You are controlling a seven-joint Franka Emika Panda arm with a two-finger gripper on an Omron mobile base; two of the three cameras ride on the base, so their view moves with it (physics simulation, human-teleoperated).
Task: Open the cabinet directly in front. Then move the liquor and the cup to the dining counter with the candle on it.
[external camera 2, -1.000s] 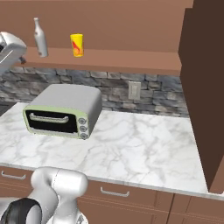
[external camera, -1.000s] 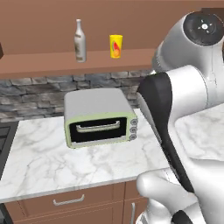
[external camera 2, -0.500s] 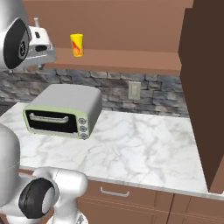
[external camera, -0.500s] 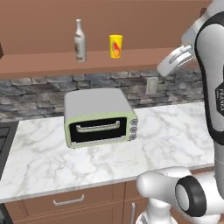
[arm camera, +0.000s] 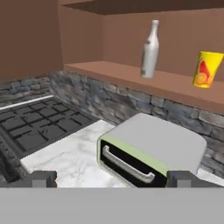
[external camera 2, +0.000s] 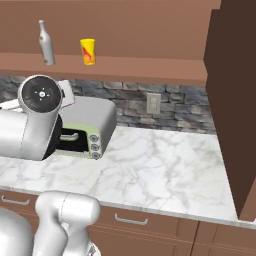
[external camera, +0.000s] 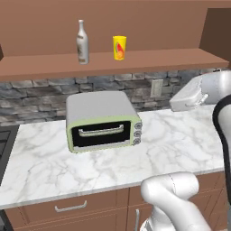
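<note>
- Left base view: slim greyish-beige liquor with long narrow neck, upright on the open cabinet shelf; yellow cup with red-orange mark well apart to its right. Pale green toaster oven below on the marble bench.
- Right base view: liquor and cup upright on the same shelf, bottle taller; brown cabinet door swung out at right.
- Hand view: claw spread fully wide, holding nothing, touching nothing; dark fingertips low over the bench beside the toaster oven. Liquor and cup on the shelf beyond; black stove grates at left.
</note>
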